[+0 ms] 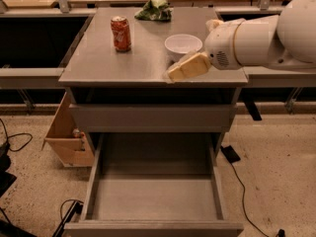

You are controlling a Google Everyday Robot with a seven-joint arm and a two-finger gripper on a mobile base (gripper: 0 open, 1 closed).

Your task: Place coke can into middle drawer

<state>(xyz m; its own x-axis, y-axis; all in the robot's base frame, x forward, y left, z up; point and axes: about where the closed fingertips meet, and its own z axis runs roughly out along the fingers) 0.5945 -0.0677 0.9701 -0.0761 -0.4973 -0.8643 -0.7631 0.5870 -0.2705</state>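
Note:
The coke can stands upright on the grey cabinet top, toward its back left. The middle drawer is pulled out wide below, and its grey floor is bare. My gripper is at the end of the white arm that comes in from the right. It hovers over the front right of the cabinet top, just in front of the white bowl and well to the right of the can. It holds nothing.
A crumpled green bag lies at the back of the cabinet top. A cardboard box leans on the floor to the left of the drawer. Cables run across the floor on both sides. Dark openings flank the cabinet.

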